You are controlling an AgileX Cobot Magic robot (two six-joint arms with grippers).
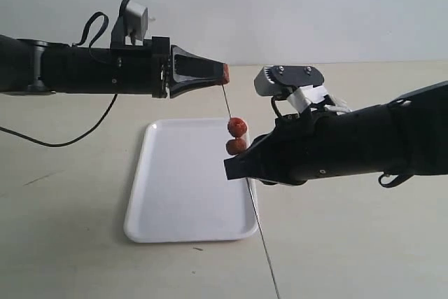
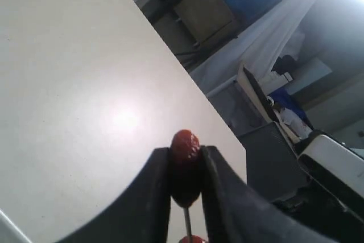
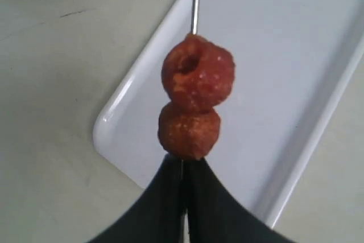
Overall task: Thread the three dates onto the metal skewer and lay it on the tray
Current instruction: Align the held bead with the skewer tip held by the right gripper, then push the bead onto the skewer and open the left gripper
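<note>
My left gripper [image 1: 224, 73] is shut on a reddish date [image 1: 226, 73] at the upper tip of the thin metal skewer [image 1: 227, 104]. In the left wrist view that date [image 2: 185, 163] sits between the black fingers [image 2: 160, 186], with the skewer [image 2: 187, 222] entering it from below. Two more dates [image 1: 236, 136] sit stacked on the rod above the white tray [image 1: 185, 180]. My right gripper [image 1: 234, 166] is shut on the skewer just under them. The right wrist view shows both dates [image 3: 193, 103] over the tray [image 3: 273, 55]. The rod's lower end [image 1: 269, 264] slants toward the table front.
A black cable [image 1: 63, 138] lies on the beige table at the left. The right arm's white camera mount [image 1: 290, 82] stands behind the tray's right side.
</note>
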